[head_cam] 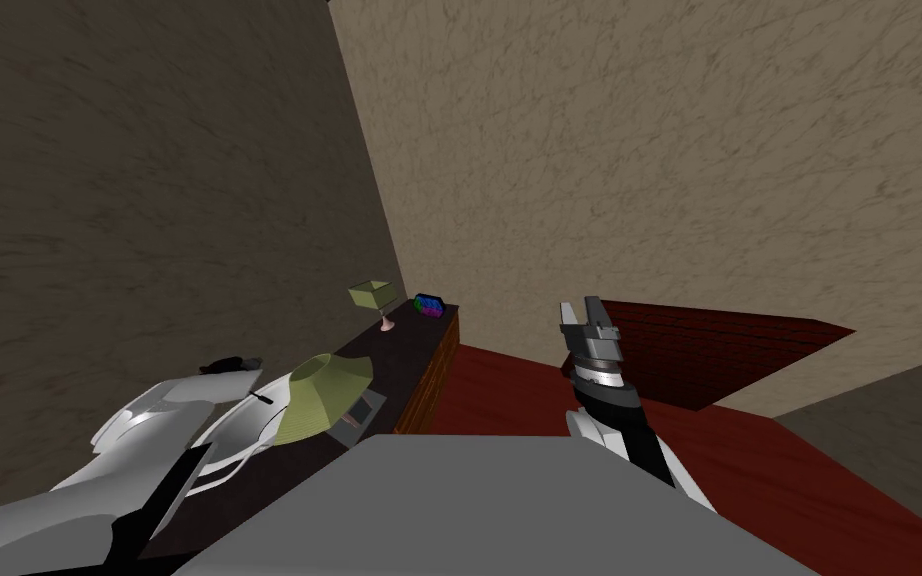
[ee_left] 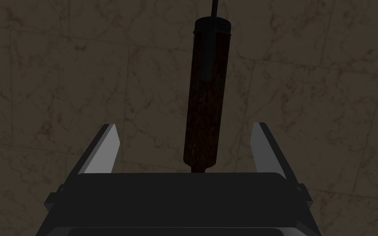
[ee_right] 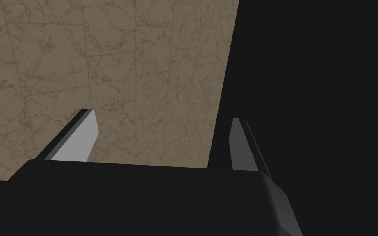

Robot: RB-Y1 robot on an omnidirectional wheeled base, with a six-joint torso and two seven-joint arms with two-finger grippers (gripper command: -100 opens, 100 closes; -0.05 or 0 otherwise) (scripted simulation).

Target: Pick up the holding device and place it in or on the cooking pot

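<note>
Left claw (ee_left: pixel 185 124): spread open, gripping nothing. The holding device's dark brown, black-capped handle (ee_left: pixel 206 94) lies between its blades, touching neither, over the table's (head_cam: pixel 404 345) near end. Right claw (head_cam: pixel 582 312): spread, empty, off the table's side. Risk: the round handle sits off-centre, so one blade may strike first and roll it away. The green lampshade (head_cam: pixel 329 395), also at the table's near end, may be knocked.
</note>
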